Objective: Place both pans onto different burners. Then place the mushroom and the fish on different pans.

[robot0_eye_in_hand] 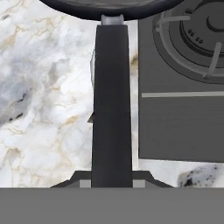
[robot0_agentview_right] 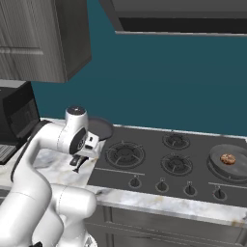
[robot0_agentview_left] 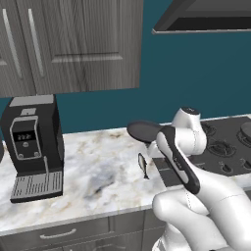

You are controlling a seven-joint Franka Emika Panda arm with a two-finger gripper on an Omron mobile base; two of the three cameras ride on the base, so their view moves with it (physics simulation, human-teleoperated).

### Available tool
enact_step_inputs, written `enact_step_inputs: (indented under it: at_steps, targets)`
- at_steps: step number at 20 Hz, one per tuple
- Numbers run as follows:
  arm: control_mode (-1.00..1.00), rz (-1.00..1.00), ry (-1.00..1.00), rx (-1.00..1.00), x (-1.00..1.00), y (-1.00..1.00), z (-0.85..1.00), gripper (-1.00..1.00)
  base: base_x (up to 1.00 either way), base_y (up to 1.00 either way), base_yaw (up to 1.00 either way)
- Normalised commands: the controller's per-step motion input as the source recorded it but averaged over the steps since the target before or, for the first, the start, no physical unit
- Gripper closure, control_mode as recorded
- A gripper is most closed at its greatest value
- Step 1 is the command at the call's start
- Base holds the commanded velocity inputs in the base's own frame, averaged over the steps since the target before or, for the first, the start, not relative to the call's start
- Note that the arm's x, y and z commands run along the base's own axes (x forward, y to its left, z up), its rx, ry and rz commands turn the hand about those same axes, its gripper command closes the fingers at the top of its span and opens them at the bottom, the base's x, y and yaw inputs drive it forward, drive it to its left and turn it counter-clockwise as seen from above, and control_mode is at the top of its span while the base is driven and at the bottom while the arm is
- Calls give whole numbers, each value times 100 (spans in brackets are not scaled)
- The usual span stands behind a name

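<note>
Two shallow dark frying pans are in the scene. Left base view: one dark round pan [robot0_agentview_left: 145,131] sits at frame centre, above the marbled white counter [robot0_agentview_left: 93,171]. A slim grey fish [robot0_agentview_left: 143,165] lies on the counter just below it, beside the dark cooktop [robot0_agentview_left: 230,147] at right. A black coffee machine [robot0_agentview_left: 33,147] stands at left.

Right base view: the same pan [robot0_agentview_right: 100,128] hangs at centre left, at the cooktop's left edge, near the front-left burner [robot0_agentview_right: 125,154]. The gripper [robot0_agentview_right: 78,161] is below it. At far right, the second pan [robot0_agentview_right: 229,161] rests on a burner with the brown mushroom [robot0_agentview_right: 227,158] inside.

Hand view: the pan's straight black handle [robot0_eye_in_hand: 111,105] runs up the frame centre, clamped between the closed jaws at the bottom edge.
</note>
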Motion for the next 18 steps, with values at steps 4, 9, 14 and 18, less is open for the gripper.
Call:
enact_step_inputs:
  at_steps: [4, 9, 14, 18]
  targets:
    - [-100, 0, 0, -1, 0, -11, 0, 100, 0, 0, 0]
    - [-100, 0, 0, -2, 0, -8, 0, 100, 0, 0, 0]
    - [-100, 0, 0, -3, 0, -28, 0, 100, 0, 0, 0]
    - [-100, 0, 0, -7, 0, -34, 0, 100, 0, 0, 0]
